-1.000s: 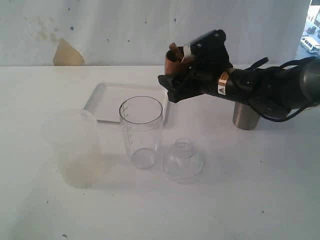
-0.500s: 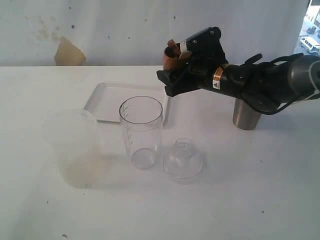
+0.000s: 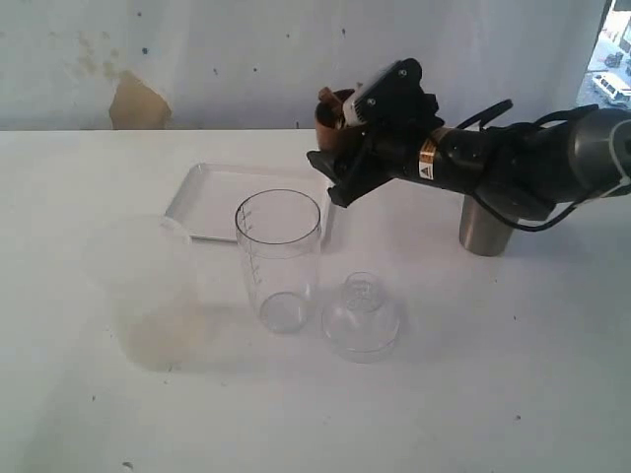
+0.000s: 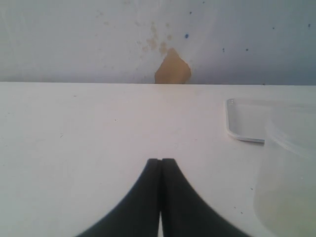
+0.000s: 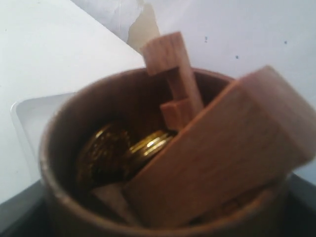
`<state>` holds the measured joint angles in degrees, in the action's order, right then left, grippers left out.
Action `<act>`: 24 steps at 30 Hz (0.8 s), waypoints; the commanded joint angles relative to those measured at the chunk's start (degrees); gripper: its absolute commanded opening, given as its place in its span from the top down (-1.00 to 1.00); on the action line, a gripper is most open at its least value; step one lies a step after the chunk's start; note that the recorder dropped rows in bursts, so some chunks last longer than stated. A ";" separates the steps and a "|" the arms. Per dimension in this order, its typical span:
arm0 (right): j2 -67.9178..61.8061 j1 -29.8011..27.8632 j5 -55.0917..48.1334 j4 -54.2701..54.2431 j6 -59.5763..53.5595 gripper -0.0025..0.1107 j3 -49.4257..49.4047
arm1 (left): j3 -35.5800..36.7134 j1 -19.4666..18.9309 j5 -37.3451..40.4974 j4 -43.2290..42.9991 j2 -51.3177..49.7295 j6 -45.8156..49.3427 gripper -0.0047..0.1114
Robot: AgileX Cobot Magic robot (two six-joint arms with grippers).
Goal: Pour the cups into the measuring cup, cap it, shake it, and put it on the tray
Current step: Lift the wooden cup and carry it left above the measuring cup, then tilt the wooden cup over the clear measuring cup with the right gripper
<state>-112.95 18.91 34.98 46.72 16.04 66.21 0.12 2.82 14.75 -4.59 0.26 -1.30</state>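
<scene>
Since the measuring cup stands open and looks bare near the middle of the table, I would say nothing has been poured into it yet. Its clear domed cap sits on the table just beside it, on the side toward the right edge.

Up in the air, beyond the measuring cup toward the far edge, the right claw pinches the wooden cup, roughly over the tray's nearest far corner and not over the measuring cup's mouth. The steel tumbler waits on the table toward the right edge, half hidden behind that arm. The tray lies bare between the measuring cup and the far edge, and a wider frosted cup stands toward the left edge.

By my reckoning the first pour is only being lined up. Both pours, the capping, the shaking and the set-down on the tray are all left to do.

From across the room I cannot see what the wooden cup carries. The right wrist view looks straight into it: pale wooden blocks jut above the rim and gold coins lie at the bottom. The left claw shows only in its own wrist view, its tips pressed together on nothing, low over the table near the frosted cup.
</scene>
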 commanded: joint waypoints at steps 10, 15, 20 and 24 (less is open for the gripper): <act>0.26 -0.05 3.97 4.31 -5.80 0.96 0.56 | -0.12 -0.11 -0.14 0.69 -0.26 0.04 -0.86; 0.36 -0.05 4.10 4.31 -5.80 0.96 0.56 | -0.12 -0.11 -0.14 0.69 -0.26 0.04 -0.86; 0.37 -0.05 4.09 4.51 -9.20 0.96 0.56 | -0.12 -0.11 -0.14 0.69 -0.26 0.04 -0.86; 0.47 -0.05 4.49 4.51 -11.65 0.96 0.56 | -0.12 -0.11 -0.14 0.69 -0.26 0.04 -0.86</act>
<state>-112.95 18.91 37.70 51.42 6.20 66.21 0.12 2.82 14.75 -4.59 0.26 -1.30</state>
